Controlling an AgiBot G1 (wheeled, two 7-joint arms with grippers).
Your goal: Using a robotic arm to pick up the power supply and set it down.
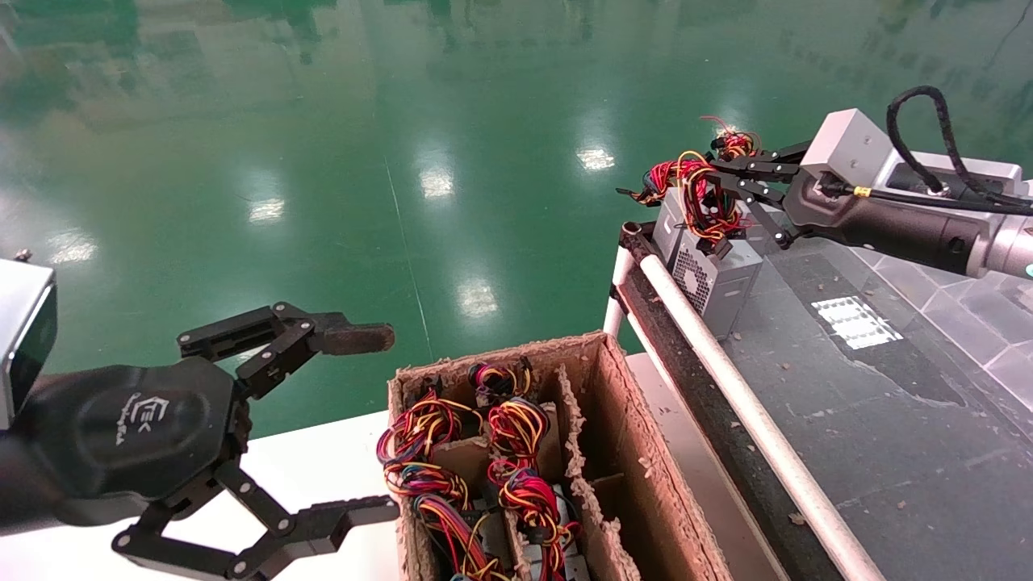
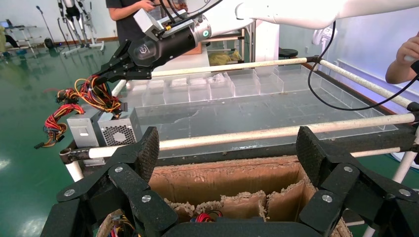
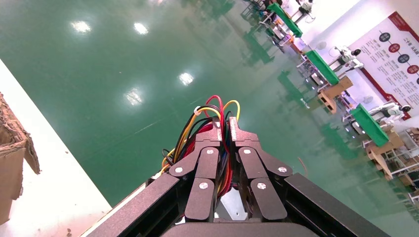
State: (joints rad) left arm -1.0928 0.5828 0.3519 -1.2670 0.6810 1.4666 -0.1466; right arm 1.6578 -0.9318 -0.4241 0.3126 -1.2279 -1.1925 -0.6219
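Note:
The power supply (image 1: 714, 278), a small grey box with a perforated vent face, sits at the near corner of the dark table (image 1: 888, 420); it also shows in the left wrist view (image 2: 117, 131). Its looped red, yellow and orange wires (image 1: 696, 192) rise from it. My right gripper (image 1: 730, 171) is shut on that wire bundle, seen up close with wires (image 3: 213, 109) passing between the fingertips (image 3: 225, 132). My left gripper (image 1: 378, 421) hangs open and empty beside the cardboard box (image 1: 646, 452), also seen in its own wrist view (image 2: 228, 153).
The divided cardboard box holds several more wired units (image 1: 504, 452). It stands on a white surface (image 1: 323, 460). A white tube rail (image 1: 750, 411) edges the dark table. Clear bins (image 2: 222, 86) line its far side, and people (image 2: 131, 15) stand beyond.

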